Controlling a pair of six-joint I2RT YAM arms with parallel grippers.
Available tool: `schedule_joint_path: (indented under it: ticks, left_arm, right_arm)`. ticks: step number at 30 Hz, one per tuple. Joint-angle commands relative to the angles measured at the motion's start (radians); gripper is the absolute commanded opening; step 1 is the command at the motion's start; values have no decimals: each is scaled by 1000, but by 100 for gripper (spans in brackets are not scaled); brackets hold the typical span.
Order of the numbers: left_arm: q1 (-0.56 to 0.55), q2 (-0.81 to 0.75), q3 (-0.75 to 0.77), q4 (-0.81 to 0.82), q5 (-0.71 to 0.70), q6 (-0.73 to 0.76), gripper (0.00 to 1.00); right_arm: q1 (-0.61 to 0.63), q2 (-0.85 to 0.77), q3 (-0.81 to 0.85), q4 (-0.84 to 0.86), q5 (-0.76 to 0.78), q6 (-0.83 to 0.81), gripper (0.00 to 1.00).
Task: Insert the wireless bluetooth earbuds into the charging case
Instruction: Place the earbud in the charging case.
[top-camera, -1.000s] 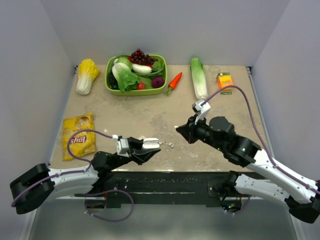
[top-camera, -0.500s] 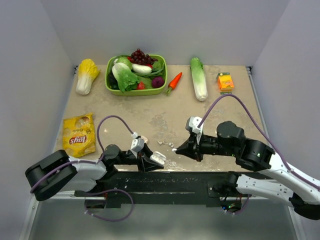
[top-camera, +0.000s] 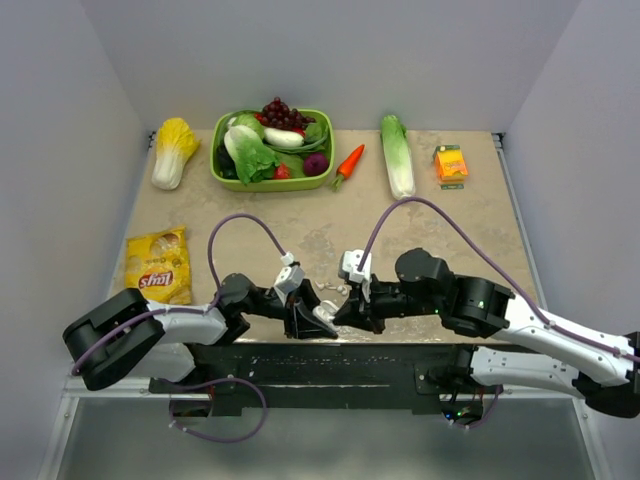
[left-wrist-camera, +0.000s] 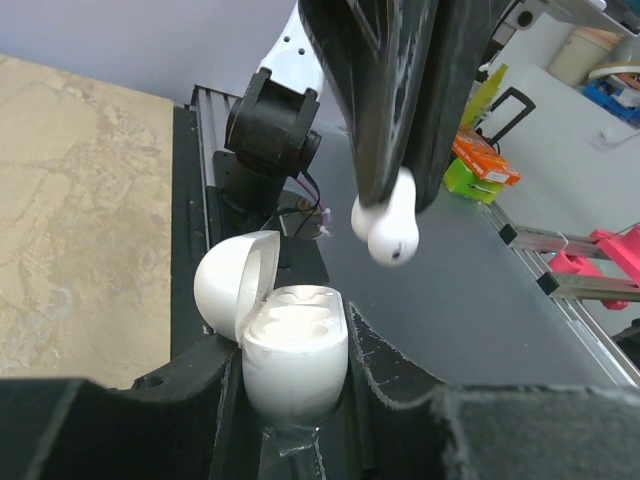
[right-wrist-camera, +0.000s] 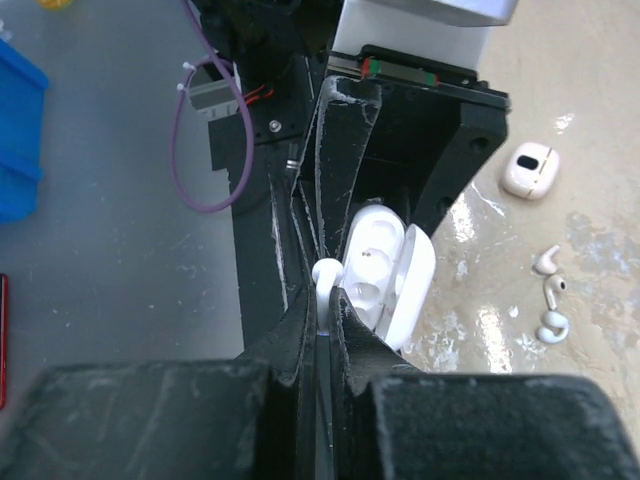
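My left gripper (left-wrist-camera: 295, 400) is shut on the white charging case (left-wrist-camera: 295, 350), which stands upright with its lid (left-wrist-camera: 235, 285) hinged open to the left and both wells empty. My right gripper (right-wrist-camera: 325, 300) is shut on the stem of one white earbud (right-wrist-camera: 327, 275). It holds the earbud right beside the open case (right-wrist-camera: 375, 260), just above and to the right of the opening in the left wrist view (left-wrist-camera: 385, 225), not touching. In the top view both grippers meet at the table's front edge, left (top-camera: 305, 320) and right (top-camera: 345, 310).
Three loose earbuds (right-wrist-camera: 550, 292) and a second small white closed case (right-wrist-camera: 529, 170) lie on the table near the grippers. A yellow chip bag (top-camera: 158, 270) lies at the left. A green basket (top-camera: 225, 178) of vegetables, a cabbage, a carrot and an orange box stand at the back.
Both arms have closed in at the front edge. The right gripper swung left and down with the earbud. The left gripper brought the open case right, to meet it.
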Motion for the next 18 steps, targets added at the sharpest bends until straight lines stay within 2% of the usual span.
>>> schedule_joint_path:
  ticks: [1, 18]
  left_arm:
    - [-1, 4, 38, 359, 48, -20, 0]
    - [-27, 1, 24, 407, 37, -16, 0]
  right_arm:
    - [34, 23, -4, 71, -5, -11, 0]
    - [53, 46, -16, 118, 122, 16, 0]
